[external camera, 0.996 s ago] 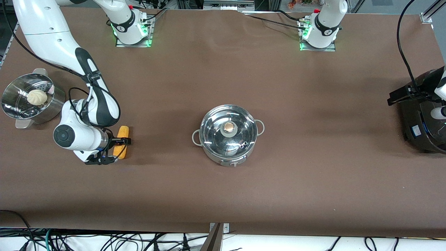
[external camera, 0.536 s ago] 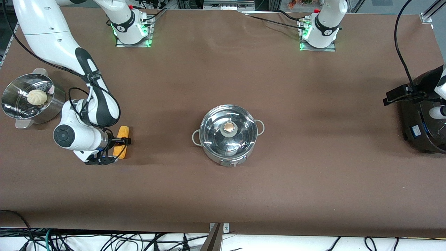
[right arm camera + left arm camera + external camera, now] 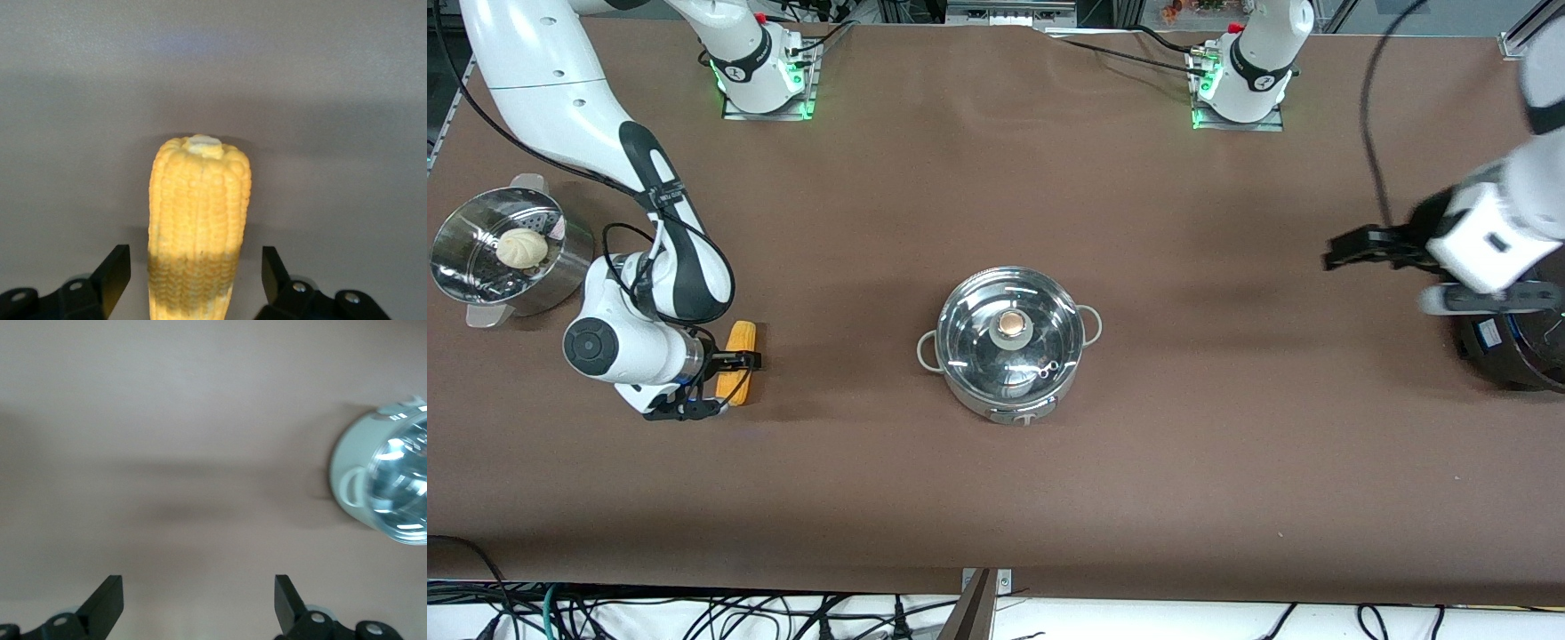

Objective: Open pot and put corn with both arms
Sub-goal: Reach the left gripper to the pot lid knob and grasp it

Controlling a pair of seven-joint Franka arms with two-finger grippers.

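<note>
Yellow corn is lying at nine o'clock from the pot, straddled by the wide right gripper (not yet pinching); it should close mid-cob. Left gripper, also wide, is hanging over bare table toward the pot's three o'clock.

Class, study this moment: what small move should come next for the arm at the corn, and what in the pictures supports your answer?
Probably the right gripper should close its fingers. They stand open on either side of the corn, not pressing it. The corn lies on the table, and the pot is lidded.
</note>
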